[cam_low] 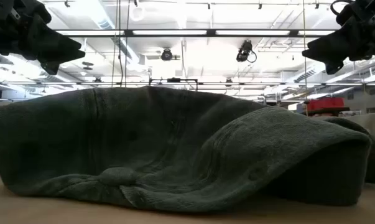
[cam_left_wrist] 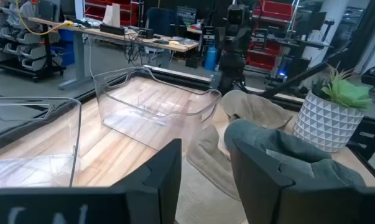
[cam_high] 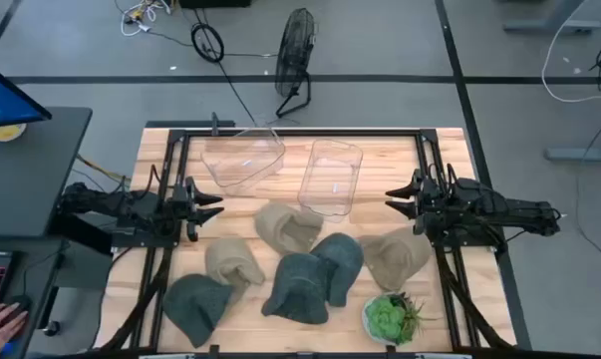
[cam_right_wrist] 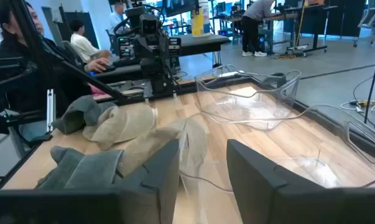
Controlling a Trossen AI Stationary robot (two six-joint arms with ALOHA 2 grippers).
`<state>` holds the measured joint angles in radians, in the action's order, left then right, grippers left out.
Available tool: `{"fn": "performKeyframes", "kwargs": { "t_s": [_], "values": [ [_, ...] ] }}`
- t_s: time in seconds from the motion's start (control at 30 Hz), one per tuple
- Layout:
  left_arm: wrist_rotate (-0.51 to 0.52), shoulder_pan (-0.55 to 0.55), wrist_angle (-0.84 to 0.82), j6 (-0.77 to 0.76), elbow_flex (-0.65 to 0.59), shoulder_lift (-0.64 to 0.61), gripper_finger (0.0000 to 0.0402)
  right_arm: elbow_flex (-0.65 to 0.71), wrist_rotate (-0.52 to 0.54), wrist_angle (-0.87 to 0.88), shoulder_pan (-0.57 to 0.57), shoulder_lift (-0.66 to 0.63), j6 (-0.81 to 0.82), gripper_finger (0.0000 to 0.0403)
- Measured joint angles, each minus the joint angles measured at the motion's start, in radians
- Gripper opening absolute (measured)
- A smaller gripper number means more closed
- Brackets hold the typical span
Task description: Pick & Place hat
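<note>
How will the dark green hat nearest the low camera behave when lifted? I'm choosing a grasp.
The dark green hat lies slumped and creased, so it is probably floppy and will droop from a pinch. Its knit fabric looks grippy and light. Both grippers, left and right, hang open, clear of it.

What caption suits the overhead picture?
Both arms wait at the table's sides; six hats and two clear bins between.

The counter is pale wood planking with a matt finish. The two bins are clear, glossy plastic (light glints along their rims). The hats are soft, matt knitted cloth, ribbed and slightly fuzzy in the low view. The plant pot looks white, faceted and matt.
</note>
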<state>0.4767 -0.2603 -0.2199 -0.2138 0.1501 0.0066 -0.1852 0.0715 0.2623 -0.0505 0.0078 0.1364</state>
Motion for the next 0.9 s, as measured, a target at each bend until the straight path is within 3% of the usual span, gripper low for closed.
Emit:
{"fn": "performKeyframes", "kwargs": {
  "t_s": [0.3, 0.53, 0.67, 0.9],
  "values": [
    [-0.001, 0.000, 0.017, -0.008, 0.000, 0.000, 0.0142, 0.000, 0.000, -0.007, 0.000, 0.000, 0.001, 0.0139],
    [-0.003, 0.000, 0.064, 0.038, 0.056, 0.030, 0.0142, 0.000, -0.059, -0.239, 0.000, 0.046, -0.085, 0.0139],
    [-0.003, 0.000, -0.003, 0.060, 0.165, 0.145, 0.0142, 0.000, -0.085, -0.368, 0.000, 0.144, -0.121, 0.0139],
    [-0.005, 0.000, -0.066, 0.010, 0.349, 0.465, 0.0142, -0.016, -0.092, -0.528, 0.000, 0.390, -0.099, 0.0139]
  ]
}}
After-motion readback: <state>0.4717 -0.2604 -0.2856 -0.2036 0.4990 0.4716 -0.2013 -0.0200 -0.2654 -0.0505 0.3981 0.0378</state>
